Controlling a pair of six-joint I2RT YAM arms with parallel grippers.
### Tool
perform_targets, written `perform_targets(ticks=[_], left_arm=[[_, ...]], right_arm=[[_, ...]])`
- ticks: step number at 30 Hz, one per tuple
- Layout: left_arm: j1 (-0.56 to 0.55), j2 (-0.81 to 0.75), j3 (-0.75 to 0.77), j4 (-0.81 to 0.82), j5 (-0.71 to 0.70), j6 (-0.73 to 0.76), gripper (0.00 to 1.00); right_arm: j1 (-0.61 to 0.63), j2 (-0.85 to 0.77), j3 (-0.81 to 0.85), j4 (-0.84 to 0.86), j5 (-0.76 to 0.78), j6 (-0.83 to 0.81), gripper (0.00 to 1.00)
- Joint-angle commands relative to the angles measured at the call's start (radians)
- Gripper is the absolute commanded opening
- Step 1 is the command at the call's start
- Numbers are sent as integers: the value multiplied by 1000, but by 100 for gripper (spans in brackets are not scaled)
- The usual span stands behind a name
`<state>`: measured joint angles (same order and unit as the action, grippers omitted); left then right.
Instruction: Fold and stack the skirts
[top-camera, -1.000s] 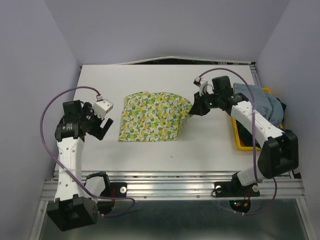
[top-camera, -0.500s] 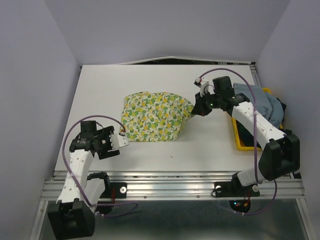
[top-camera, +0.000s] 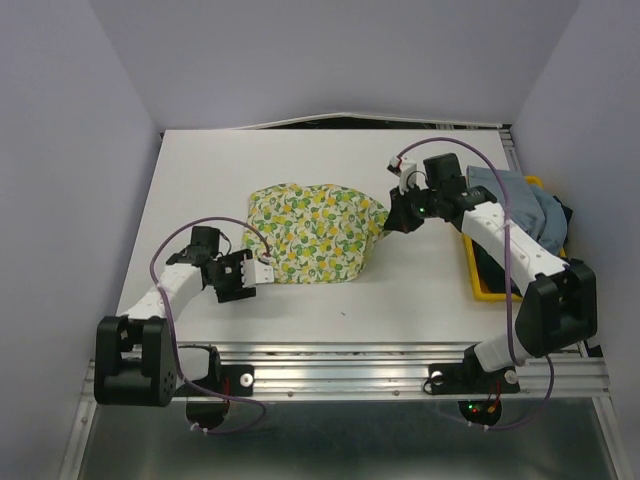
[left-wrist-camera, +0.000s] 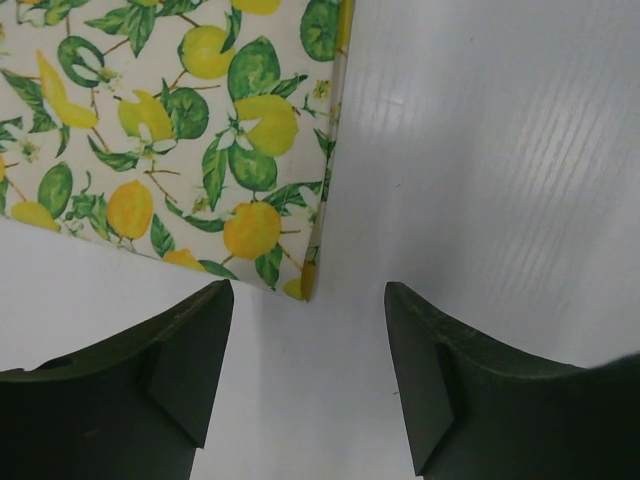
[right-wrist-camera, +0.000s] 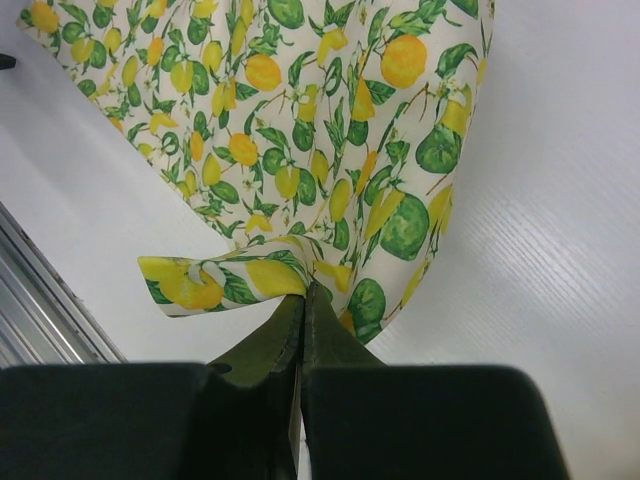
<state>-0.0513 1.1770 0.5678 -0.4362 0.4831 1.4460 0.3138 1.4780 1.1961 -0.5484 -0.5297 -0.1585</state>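
Top view: the lemon-print skirt (top-camera: 305, 235) lies spread at the centre of the table (top-camera: 200, 170). The right gripper (top-camera: 388, 225), fingers clamped together, pinches its right edge. The left gripper (top-camera: 262, 274), fingers apart, sits at its lower-left corner. A blue-grey skirt (top-camera: 510, 200) rests on the yellow tray (top-camera: 478, 285), right of frame.

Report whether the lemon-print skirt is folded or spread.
Spread: lemon-print skirt lies flat on the table, corner pinched by right end effector.

txt: none legible | labels/brands/nos.: none readable | src: all 3 cams
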Motion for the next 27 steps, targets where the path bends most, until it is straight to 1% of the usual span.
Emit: perform_targets(ticks=[1, 5, 6, 7, 8, 9, 11, 12, 14, 16, 17, 18, 20, 21, 22, 24, 27], left_arm=[[-31, 73, 50, 31, 22, -18, 70], [-57, 153, 56, 56, -14, -35, 58], [-62, 171, 64, 68, -37, -39, 46], [-65, 209, 73, 73, -49, -59, 29], [-68, 228, 96, 76, -67, -77, 9], [-67, 255, 110, 74, -75, -113, 6], [-64, 260, 160, 50, -57, -154, 0], [-59, 242, 182, 36, -38, -180, 0], [-47, 205, 233, 8, 1, -289, 0], [-27, 142, 331, -24, 60, -352, 0], [-19, 122, 399, -38, 89, -430, 0], [-6, 84, 430, -47, 103, -458, 0], [8, 44, 486, -35, 114, -525, 0], [25, 5, 542, -10, 118, -630, 0], [33, -17, 543, -1, 118, -631, 0], [42, -74, 584, 14, 98, -708, 0], [42, -151, 626, 13, 71, -783, 0]], right_arm=[[-2, 5, 53, -1, 14, -18, 1], [-2, 15, 68, -8, 16, -24, 1], [-2, 16, 75, -10, 11, -27, 1], [-2, 16, 80, -12, 10, -29, 1], [-2, 16, 86, -18, 10, -32, 1], [-2, 16, 97, -19, 13, -32, 1], [-2, 10, 112, -27, 28, -35, 1], [-2, 4, 129, -28, 37, -35, 1], [-2, -8, 148, -28, 53, -32, 1], [-2, -28, 183, -27, 85, -26, 1], [-2, -41, 198, -27, 109, -21, 1], [-2, -48, 213, -25, 123, -16, 1], [-2, -62, 256, -21, 152, -12, 1], [-2, -74, 284, -18, 189, -3, 1], [-2, -85, 293, -13, 189, 2, 1], [-2, -117, 307, 4, 247, 8, 1], [-2, -177, 321, 13, 267, 8, 1]])
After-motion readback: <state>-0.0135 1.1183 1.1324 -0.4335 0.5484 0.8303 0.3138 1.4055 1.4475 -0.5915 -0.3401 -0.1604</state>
